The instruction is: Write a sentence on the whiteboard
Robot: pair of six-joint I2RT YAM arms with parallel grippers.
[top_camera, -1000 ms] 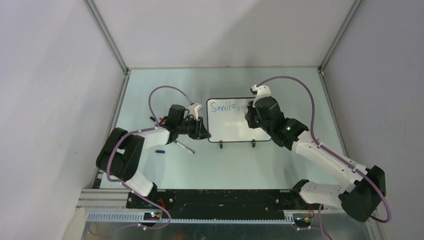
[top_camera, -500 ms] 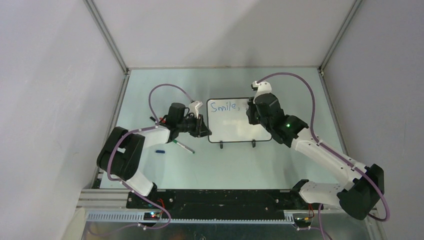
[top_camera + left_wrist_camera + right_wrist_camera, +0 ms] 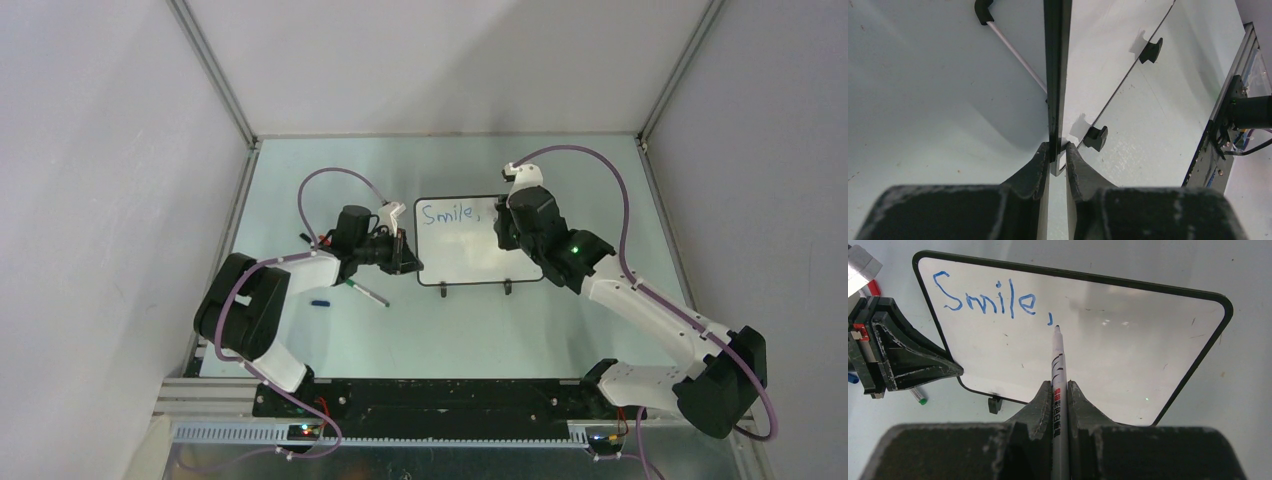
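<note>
Logging: we see right gripper (image 3: pixel 1060 390) clamped on marker (image 3: pixel 1057 360), tip by the sentence (image 3: pixel 988 300) — left gripper (image 3: pixel 1058 152) pinching the whiteboard (image 3: pixel 1057 75) edge; pale table (image 3: pixel 480 330), white walls (image 3: pixel 450 60).

Hidden and cut-off parts around the board

From above, the right arm (image 3: pixel 560 255) is covering the far right corner of the whiteboard (image 3: pixel 460 255) and hiding the right jaws beneath its wrist. In the right wrist view the marker (image 3: pixel 1058 375) is running off the bottom edge, its printed label too small to read, and the left jaws are hiding most of a green-tipped pen (image 3: pixel 920 400). In the left wrist view the whiteboard is running off the top edge. A blue speck (image 3: pixel 319 301) toward the left edge of the bench (image 3: pixel 450 330) is showing too small to identify.
</note>
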